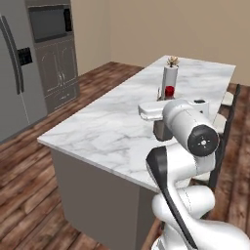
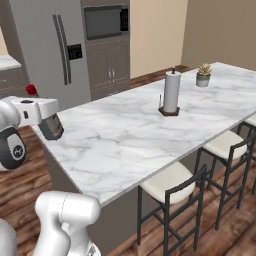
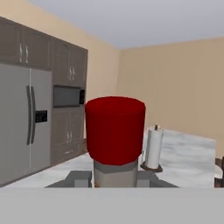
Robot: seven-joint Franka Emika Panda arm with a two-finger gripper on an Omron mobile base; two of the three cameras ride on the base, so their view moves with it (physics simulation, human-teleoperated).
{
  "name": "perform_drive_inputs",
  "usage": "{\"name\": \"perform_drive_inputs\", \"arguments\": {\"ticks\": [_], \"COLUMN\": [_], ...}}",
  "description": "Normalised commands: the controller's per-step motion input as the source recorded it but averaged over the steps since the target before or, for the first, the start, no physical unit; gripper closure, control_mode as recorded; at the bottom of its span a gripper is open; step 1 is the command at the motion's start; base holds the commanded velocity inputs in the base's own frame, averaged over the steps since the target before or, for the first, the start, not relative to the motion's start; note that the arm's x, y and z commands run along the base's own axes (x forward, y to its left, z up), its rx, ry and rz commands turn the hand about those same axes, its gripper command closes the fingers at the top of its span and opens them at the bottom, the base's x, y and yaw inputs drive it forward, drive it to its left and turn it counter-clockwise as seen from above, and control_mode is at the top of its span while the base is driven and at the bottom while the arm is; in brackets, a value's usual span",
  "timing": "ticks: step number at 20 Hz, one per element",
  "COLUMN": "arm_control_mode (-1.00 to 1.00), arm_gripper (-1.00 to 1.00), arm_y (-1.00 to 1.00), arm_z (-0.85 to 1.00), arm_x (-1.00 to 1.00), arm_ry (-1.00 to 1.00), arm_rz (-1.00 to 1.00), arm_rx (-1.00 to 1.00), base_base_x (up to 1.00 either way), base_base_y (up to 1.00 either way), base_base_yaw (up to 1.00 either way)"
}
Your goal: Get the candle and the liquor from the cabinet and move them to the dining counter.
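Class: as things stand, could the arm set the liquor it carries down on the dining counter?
Probably yes: the pincer grips the liquor at the dining counter, with bare marble close by.

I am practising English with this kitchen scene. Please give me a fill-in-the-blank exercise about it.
1. The gripper is shut on the ____.
2. The liquor has a ____ cap.
3. The paper towel roll stands ____ on the dining counter.

Missing words: liquor; red; upright

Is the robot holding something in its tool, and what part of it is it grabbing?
Yes. The tool is shut on the liquor, gripping its narrow neck just under the red cap, above the dining counter.
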Motion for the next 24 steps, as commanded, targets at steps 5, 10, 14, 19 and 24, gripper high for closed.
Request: {"name": "perform_drive_inputs", "arguments": {"ticks": [5, 10, 14, 19, 24], "arm_control_mode": [-1.00, -1.00, -1.00, -1.00, -1.00], "arm_gripper": [1.00, 1.00, 1.00, 1.00, 1.00], "arm_y": [-0.35, -0.52, -0.48, -0.50, -0.50], "arm_z": [-0.19, -0.24, -0.33, -0.40, -0.28], "arm_x": [0.60, 0.49, 0.51, 0.51, 0.33], "arm_ry": [0.00, 0.00, 0.01, 0.03, 0.03], "arm_rz": [0.29, 0.41, 0.42, 0.37, 0.23], "arm_rx": [0.05, 0.05, 0.01, 0.00, -0.01], "base_base_x": [0.00, 0.00, 0.00, 0.00, 0.00], "base_base_y": [0.00, 0.00, 0.00, 0.00, 0.00], "base_base_yaw": [0.00, 0.00, 0.00, 0.00, 0.00]}}
